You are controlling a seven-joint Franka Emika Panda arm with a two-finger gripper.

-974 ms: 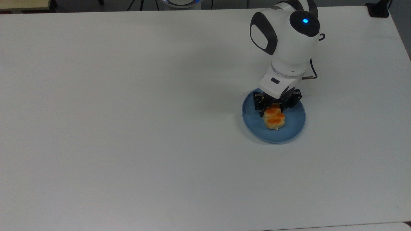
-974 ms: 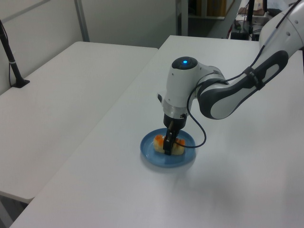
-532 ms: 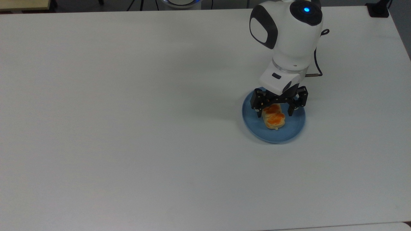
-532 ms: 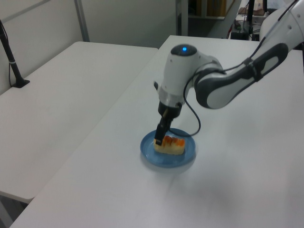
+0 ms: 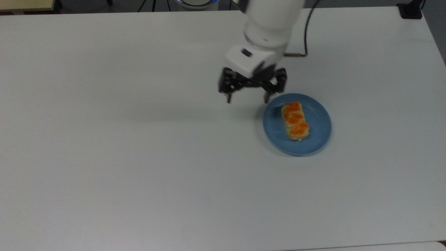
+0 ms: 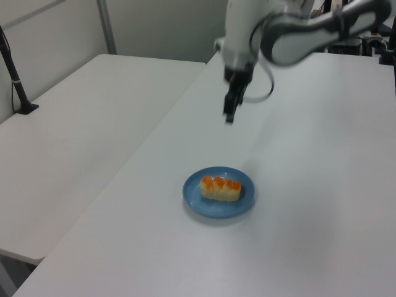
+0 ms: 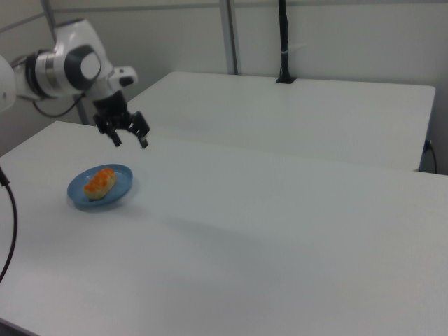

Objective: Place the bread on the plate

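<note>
Now the bread (image 5: 295,121) is seen lying flat inside the plate (image 5: 318,139), so delivery looks done. The tool (image 5: 247,99) is held spread wide and empty, raised clear above the table (image 5: 139,157).

No text, label, brand, number or sign can be read in any of the views.
</note>
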